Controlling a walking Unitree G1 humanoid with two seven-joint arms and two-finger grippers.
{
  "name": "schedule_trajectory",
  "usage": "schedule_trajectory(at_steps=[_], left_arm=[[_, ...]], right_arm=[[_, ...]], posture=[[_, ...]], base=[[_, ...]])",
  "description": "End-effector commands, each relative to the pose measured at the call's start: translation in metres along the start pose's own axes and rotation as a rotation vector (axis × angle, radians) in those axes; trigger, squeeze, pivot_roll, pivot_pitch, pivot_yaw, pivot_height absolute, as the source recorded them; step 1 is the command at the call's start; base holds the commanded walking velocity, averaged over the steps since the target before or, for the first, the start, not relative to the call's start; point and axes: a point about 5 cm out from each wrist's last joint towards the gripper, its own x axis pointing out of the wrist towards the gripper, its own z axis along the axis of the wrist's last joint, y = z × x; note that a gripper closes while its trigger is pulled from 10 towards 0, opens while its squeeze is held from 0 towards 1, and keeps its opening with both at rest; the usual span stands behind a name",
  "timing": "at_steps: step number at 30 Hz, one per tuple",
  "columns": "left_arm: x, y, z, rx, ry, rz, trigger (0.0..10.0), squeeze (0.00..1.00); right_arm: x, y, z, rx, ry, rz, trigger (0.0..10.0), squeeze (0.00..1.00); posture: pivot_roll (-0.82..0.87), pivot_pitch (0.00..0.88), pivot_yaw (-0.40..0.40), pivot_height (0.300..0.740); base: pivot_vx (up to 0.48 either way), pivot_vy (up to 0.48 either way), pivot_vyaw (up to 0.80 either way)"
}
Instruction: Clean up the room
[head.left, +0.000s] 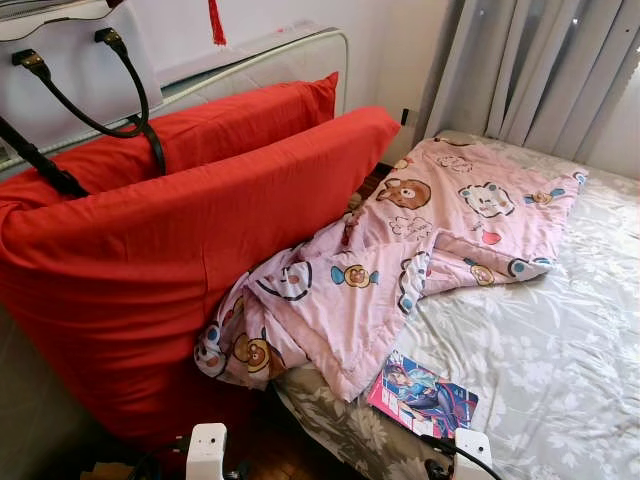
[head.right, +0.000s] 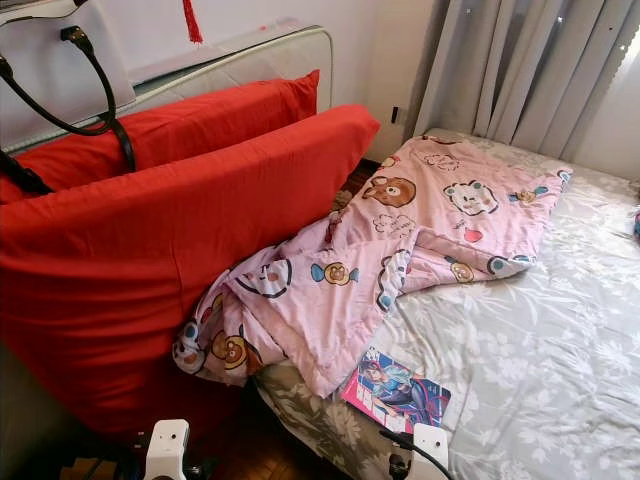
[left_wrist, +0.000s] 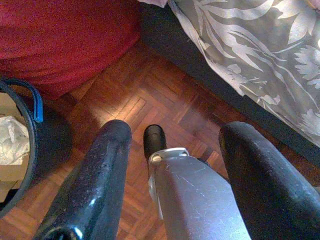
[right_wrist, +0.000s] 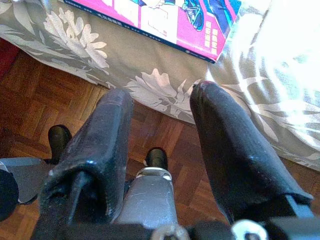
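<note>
Magazine (right_wrist: 165, 20) lies on bed (right_wrist: 260, 100) edge, just beyond right gripper's (right_wrist: 162, 107) spread, empty jaws.

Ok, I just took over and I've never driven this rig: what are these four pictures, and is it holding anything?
The two wide pictures come from the humanoid's head camera, looking down at a bed. On it lie a crumpled pink cartoon blanket and, near the bed's edge, a colourful comic book. Big red cushions lean beside the bed, with a black-handled white bag behind them.

The other two pictures come from cameras on the wrists, each looking along that arm's two black fingers. The left tool hangs open over the wooden floor, near a dark bin. The right tool hangs open by the bed's edge, just below the book. Neither holds anything.
</note>
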Motion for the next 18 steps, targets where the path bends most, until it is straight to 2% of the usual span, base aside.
schedule_trajectory(at_steps=[1, 14, 18], left_arm=[[-0.0006, 0.0002, -0.0034, 0.002, 0.017, -0.001, 10.0, 0.00], [-0.0012, 0.0007, -0.0052, 0.010, 0.020, -0.004, 10.0, 0.00], [-0.0023, 0.0077, -0.0049, 0.020, 0.019, 0.004, 10.0, 0.00]], right_arm=[[-0.0003, -0.0013, -0.0015, -0.011, 0.010, -0.003, 10.0, 0.00], [-0.0012, -0.0026, -0.0056, -0.018, 0.022, -0.003, 10.0, 0.00], [-0.0013, -0.0029, -0.0059, -0.021, 0.021, -0.005, 10.0, 0.00]], posture=[[0.03, 0.000, -0.033, 0.740], [0.03, 0.000, -0.032, 0.740], [0.03, 0.000, -0.034, 0.740]], base=[[0.251, 0.000, 0.00], [0.276, 0.000, 0.00], [0.275, 0.000, 0.00]])
